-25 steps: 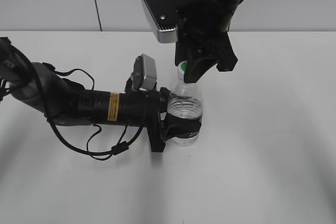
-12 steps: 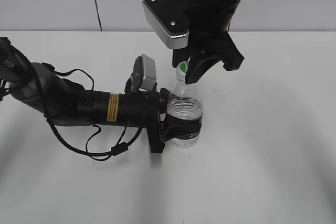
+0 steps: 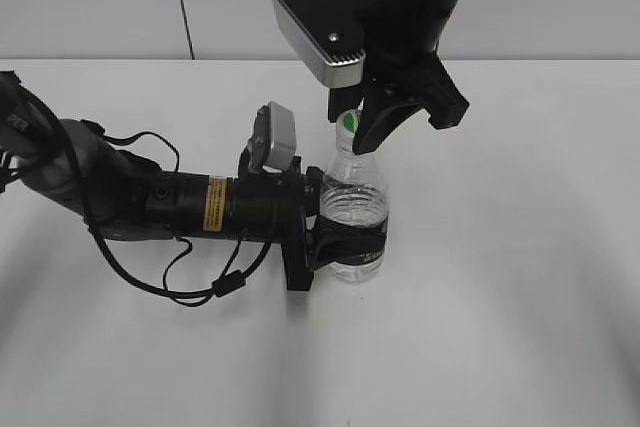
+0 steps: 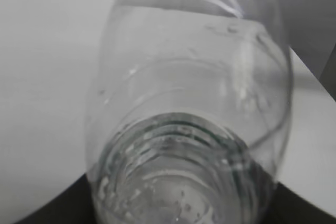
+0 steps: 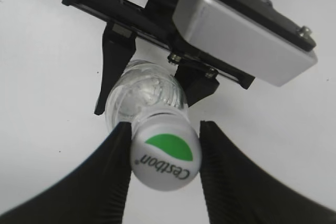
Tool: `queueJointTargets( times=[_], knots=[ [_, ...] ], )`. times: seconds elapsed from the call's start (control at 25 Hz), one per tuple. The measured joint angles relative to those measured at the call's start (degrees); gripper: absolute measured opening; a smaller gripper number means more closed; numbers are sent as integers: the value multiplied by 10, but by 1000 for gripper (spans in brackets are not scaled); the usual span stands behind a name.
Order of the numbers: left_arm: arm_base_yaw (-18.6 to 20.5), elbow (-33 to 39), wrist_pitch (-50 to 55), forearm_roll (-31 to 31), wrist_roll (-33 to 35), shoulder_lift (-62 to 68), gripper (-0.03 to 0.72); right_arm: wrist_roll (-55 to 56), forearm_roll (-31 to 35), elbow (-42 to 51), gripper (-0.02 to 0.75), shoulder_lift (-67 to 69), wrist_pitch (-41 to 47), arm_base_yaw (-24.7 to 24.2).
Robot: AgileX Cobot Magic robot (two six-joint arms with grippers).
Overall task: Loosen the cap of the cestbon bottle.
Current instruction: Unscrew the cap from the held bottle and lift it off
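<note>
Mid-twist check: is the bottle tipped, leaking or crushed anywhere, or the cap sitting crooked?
Nothing stands out. The cestbon bottle stands upright on the table, held low on its body by the left gripper. The cap sits square between the right gripper fingers. No water is visible on the table.

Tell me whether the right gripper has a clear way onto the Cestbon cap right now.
Probably yes. The right gripper already straddles the cap, one finger on each side, with nothing else between them. The left gripper clamps the bottle low on its body, well clear of the neck.
</note>
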Motion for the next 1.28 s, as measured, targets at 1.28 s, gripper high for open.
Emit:
queueJointTargets(
  times=[1.28],
  knots=[
    [0, 0, 10, 8, -1, 0, 363, 345, -88, 0, 300, -34, -4, -16]
  ],
)
